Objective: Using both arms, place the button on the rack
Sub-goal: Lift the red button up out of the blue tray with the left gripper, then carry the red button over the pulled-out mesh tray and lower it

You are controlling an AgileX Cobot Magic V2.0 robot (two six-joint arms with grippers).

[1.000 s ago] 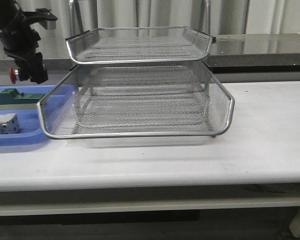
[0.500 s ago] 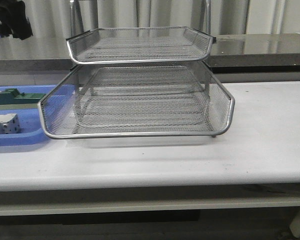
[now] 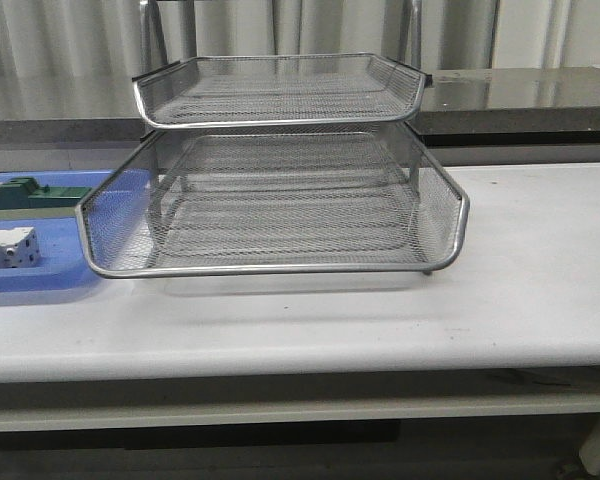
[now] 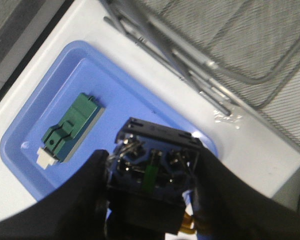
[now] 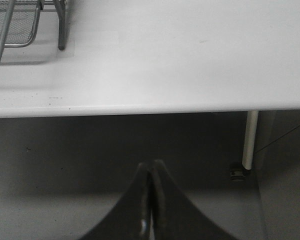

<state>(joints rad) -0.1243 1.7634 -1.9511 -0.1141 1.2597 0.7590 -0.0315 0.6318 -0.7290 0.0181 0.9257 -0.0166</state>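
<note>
At far left of the white table (image 3: 520, 290), blue tray (image 3: 50, 275) carries green block (image 3: 35, 195) and white terminal block (image 3: 5, 247); left gripper (image 4: 152, 195) clamps the button (image 4: 152, 162) above that tray; wire-mesh rack (image 3: 280, 170) stands centre; right gripper (image 5: 151, 200), fingers pressed together, hangs off the table's front edge

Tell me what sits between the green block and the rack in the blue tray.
Nothing; in the left wrist view, bare blue tray floor separates the green block from the rack.
</note>
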